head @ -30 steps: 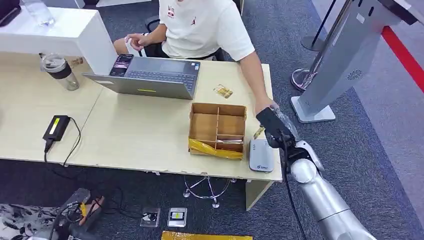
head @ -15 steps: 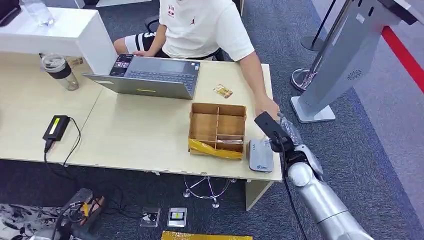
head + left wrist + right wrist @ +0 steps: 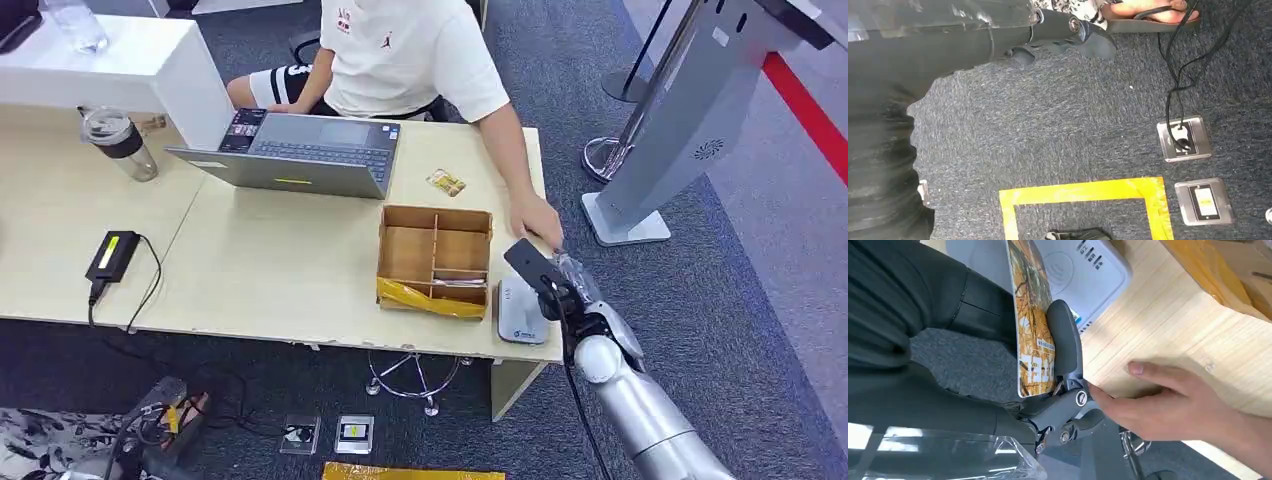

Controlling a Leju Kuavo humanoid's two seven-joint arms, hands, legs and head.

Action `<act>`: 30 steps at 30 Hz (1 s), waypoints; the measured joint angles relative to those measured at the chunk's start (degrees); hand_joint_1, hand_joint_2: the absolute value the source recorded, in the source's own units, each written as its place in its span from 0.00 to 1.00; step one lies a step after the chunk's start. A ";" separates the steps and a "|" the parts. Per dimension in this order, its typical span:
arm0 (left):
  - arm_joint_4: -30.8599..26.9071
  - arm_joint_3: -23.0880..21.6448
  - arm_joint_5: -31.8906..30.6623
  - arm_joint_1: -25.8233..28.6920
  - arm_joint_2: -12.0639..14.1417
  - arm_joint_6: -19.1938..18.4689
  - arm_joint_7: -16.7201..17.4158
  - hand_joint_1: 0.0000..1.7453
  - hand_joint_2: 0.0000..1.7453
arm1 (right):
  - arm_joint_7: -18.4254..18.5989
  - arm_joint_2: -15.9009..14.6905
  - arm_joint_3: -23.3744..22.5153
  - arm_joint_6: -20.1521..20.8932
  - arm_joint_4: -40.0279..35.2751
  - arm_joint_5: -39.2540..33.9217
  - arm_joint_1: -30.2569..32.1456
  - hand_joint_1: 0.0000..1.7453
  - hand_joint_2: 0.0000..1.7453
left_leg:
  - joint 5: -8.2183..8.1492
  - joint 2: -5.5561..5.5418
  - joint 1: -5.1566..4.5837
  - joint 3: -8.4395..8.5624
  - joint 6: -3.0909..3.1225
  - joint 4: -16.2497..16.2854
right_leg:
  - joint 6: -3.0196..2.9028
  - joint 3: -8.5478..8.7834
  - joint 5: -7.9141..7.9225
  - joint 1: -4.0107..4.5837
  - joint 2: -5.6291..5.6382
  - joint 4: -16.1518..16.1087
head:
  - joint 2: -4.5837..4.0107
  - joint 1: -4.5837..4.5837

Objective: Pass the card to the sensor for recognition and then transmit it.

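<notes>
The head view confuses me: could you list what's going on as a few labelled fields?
right hand: holds a yellow-orange printed card on edge, near the reader
sensor: white flat card reader at the pale wooden desk's front corner
beside it: brown divided cardboard box
person's hand: resting on the desk by the robot's hand
left hand: hanging over the grey carpet

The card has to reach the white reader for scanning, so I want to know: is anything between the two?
Nothing visible lies between them. The right hand holds the card just above the white reader. A person's hand rests on the table beside it, off that path.
</notes>
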 joint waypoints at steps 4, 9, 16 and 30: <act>-0.02 0.00 -0.35 -0.12 -0.02 0.00 0.04 0.00 1.00 | 0.41 0.00 0.00 0.74 0.00 -0.29 0.36 1.00 1.00 | 0.00 0.00 0.00 -0.01 0.00 0.00 | 0.00 0.00 0.00 0.00 0.00 0.00 | 0.00 0.00; -0.02 0.00 -0.70 -0.31 -0.02 0.04 0.07 0.00 1.00 | 1.25 0.00 0.02 1.55 0.00 -0.61 0.69 1.00 1.00 | 0.00 0.00 0.00 0.00 0.00 0.00 | 0.00 0.00 0.00 0.00 0.00 0.00 | 0.00 0.00; -0.02 0.00 -1.09 -0.72 -0.02 0.15 0.35 0.00 1.00 | 2.43 0.00 0.11 2.82 0.00 -0.64 1.03 1.00 1.00 | 0.00 0.01 0.00 0.00 0.00 0.00 | 0.00 0.00 0.00 0.00 0.01 0.00 | 0.00 0.00; -0.02 0.57 -2.56 -1.30 -0.33 -0.04 0.70 0.00 1.00 | 3.85 -0.02 0.11 4.66 0.00 -0.63 1.05 1.00 1.00 | 0.01 0.05 0.00 0.04 -0.02 0.00 | -0.03 0.00 0.02 0.00 0.04 0.00 | 0.00 0.00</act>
